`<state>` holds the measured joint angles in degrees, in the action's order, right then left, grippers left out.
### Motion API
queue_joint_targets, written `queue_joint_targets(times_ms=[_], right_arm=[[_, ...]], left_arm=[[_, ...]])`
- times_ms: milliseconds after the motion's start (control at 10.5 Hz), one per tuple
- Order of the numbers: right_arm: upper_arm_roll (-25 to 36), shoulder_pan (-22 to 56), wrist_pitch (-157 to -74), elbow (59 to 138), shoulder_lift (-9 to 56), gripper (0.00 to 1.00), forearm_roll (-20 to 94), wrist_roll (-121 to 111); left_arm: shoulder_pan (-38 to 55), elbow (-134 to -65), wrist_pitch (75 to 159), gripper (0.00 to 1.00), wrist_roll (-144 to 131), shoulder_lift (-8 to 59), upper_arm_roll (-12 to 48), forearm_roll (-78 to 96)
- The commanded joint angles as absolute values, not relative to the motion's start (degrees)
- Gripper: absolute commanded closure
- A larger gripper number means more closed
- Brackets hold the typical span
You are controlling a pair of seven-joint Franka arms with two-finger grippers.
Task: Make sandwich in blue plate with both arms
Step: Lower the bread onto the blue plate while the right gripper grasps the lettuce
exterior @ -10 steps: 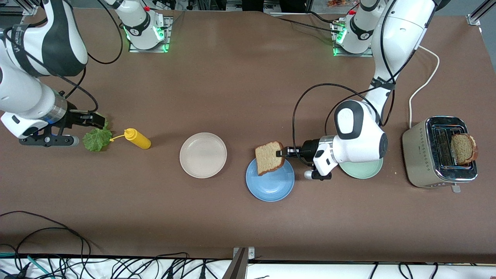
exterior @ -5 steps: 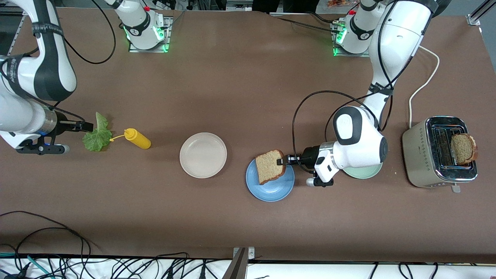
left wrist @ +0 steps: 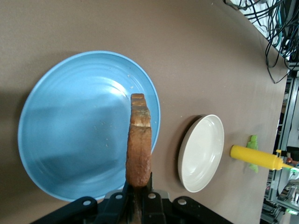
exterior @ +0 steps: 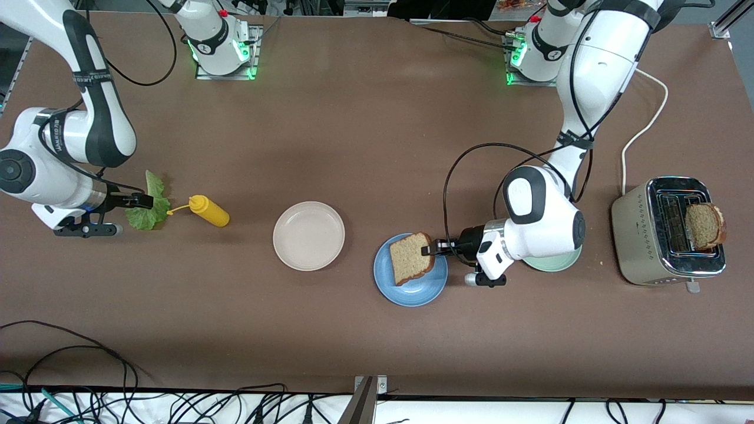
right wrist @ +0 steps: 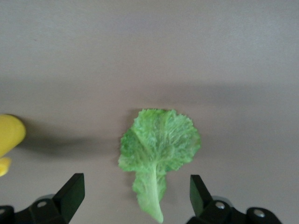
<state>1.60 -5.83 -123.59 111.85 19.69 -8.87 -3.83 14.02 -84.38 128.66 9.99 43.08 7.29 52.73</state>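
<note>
Blue plate (exterior: 410,279), nearest the front camera of the things on the brown desk (exterior: 365,147). Left claw (exterior: 429,248), clamped on one crust edge of a brown bread slice (exterior: 410,258), holds it tilted over the plate; whether its lower edge touches the plate cannot be told. In the left wrist view the slice (left wrist: 139,142) stands edge-on above the plate (left wrist: 70,140). Mint-green plate (exterior: 554,259), partly covered by the left arm. Cream-white plate (exterior: 308,235), beside the blue plate toward the right arm's end. Toaster (exterior: 668,232) at the left arm's end, a second slice (exterior: 704,225) upright in its slot. Yellow squeeze bottle (exterior: 210,211), lying down. Lettuce leaf (exterior: 149,206), flat on the desk beside the bottle. Right claw (exterior: 143,202), fingers spread wide and empty, over the leaf (right wrist: 156,147).
</note>
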Motion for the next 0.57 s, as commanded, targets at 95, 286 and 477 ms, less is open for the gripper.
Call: queue_joint_targets(times_ms=[95, 286, 477], right_arm=[[1.32, -9.05, -129.89, 113.82, 24.24, 0.0, -9.23, -8.0], [1.32, -9.84, -130.61, 114.08, 26.71, 0.0, -8.88, -9.05], [1.23, -10.8, -130.25, 115.92, 27.59, 0.0, -8.7, -10.02]], left_arm=[[14.85, -82.62, 129.81, 1.0, 14.85, 45.09, 6.42, 54.76], [14.94, -82.62, 129.81, 0.98, 14.94, 45.7, 6.5, 55.1], [15.55, -82.62, 129.9, 0.82, 15.12, 46.4, 6.5, 55.11]])
